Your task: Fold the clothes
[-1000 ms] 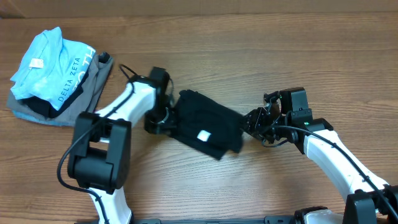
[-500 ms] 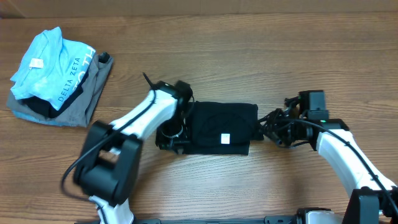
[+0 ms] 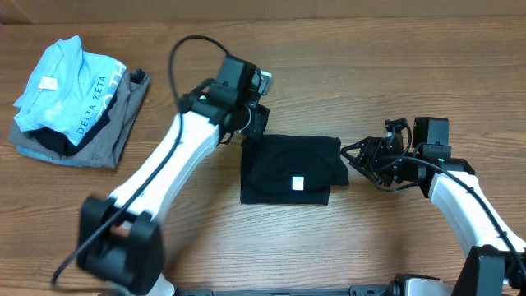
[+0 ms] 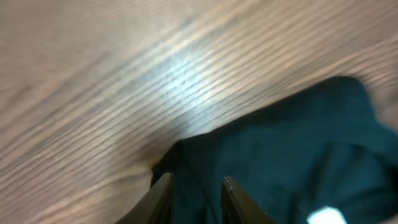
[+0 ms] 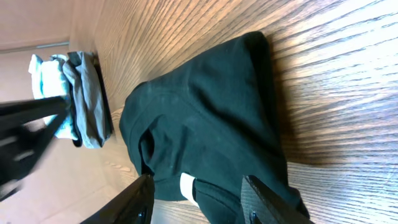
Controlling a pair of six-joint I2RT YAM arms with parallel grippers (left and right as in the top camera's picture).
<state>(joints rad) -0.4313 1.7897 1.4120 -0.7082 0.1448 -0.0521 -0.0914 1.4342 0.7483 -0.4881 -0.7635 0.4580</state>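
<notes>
"DELTA ZETA" runs along the light blue shirt (image 3: 59, 78) at ten o'clock in the overhead view. The black T-shirt (image 3: 283, 156) has a white label (image 3: 297, 183) too small to read.

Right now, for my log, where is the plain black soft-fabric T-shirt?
Overhead, the black T-shirt lies folded at the centre of the wooden table, between the left gripper above its upper-left corner and the right gripper at its right edge.

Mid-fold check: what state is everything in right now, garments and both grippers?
black T-shirt: folded into a flat rectangle, white label facing up
left gripper: open, empty, over one corner of the shirt
right gripper: open, empty, at the shirt's near edge
light blue shirt: loosely bunched on top of the side pile
grey garment: folded, under the blue shirt
</notes>
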